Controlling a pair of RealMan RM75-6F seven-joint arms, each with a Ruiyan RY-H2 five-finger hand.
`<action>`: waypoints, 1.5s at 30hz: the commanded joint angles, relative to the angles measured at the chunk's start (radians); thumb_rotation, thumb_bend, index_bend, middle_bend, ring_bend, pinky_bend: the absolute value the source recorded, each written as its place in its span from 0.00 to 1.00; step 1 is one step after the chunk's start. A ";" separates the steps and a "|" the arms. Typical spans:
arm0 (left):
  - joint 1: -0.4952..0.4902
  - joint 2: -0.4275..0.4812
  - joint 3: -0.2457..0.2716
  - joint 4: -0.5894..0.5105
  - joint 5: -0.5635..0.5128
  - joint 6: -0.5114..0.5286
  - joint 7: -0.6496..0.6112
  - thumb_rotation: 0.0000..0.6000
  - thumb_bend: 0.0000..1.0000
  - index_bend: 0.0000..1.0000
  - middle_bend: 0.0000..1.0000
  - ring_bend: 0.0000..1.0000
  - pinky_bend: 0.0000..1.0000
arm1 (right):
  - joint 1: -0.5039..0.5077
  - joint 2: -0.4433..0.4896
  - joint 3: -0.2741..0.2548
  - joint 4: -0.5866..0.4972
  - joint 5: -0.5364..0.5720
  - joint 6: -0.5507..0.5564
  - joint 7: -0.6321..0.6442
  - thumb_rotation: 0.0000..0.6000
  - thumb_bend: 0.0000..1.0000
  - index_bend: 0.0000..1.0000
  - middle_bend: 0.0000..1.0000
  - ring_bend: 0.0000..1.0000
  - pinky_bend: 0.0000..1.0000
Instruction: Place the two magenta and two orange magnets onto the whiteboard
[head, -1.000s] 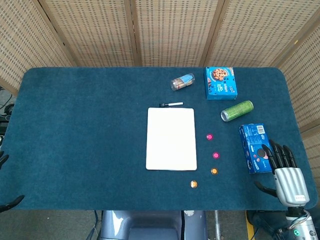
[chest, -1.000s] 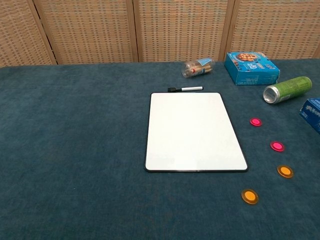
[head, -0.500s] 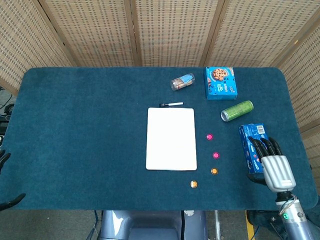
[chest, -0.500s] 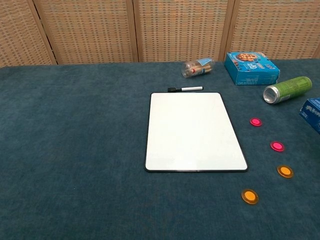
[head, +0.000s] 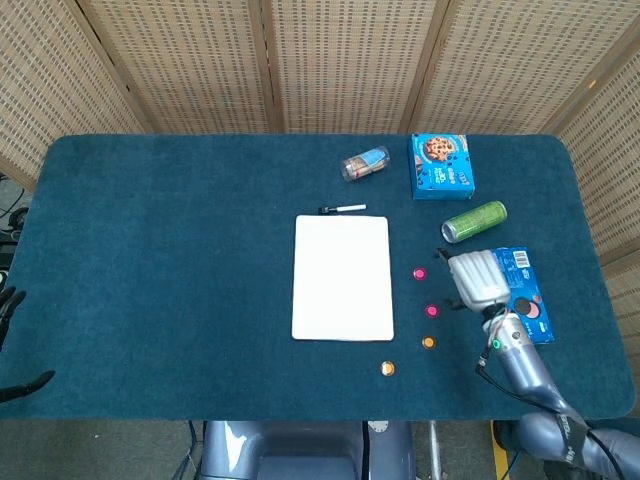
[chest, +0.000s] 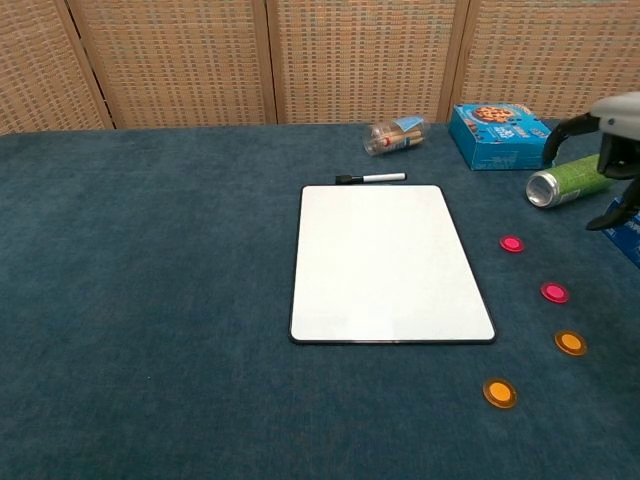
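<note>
The right hand (head: 477, 279) hovers above the surface (head: 160, 260), just right of the magenta magnets (head: 419, 272), fingers apart and holding nothing. Both magenta magnets and one orange magnet (head: 428, 342) lie on the blue cloth to the right of the whiteboard (head: 342, 277), the other orange one in front of its near right corner, none on it. At the far left edge the left hand (head: 12, 340) barely shows; it is open and holds nothing.
</note>
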 joint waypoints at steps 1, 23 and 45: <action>-0.006 0.002 -0.007 -0.006 -0.014 -0.010 0.004 1.00 0.02 0.00 0.00 0.00 0.00 | 0.123 -0.120 0.016 0.121 0.172 -0.070 -0.115 1.00 0.18 0.38 0.98 1.00 1.00; -0.016 0.006 -0.009 -0.005 -0.024 -0.031 0.002 1.00 0.02 0.00 0.00 0.00 0.00 | 0.251 -0.293 -0.054 0.353 0.365 -0.055 -0.208 1.00 0.31 0.43 0.98 1.00 1.00; -0.019 0.007 -0.014 -0.005 -0.038 -0.037 -0.001 1.00 0.02 0.00 0.00 0.00 0.00 | 0.278 -0.339 -0.092 0.441 0.417 -0.072 -0.224 1.00 0.31 0.43 0.98 1.00 1.00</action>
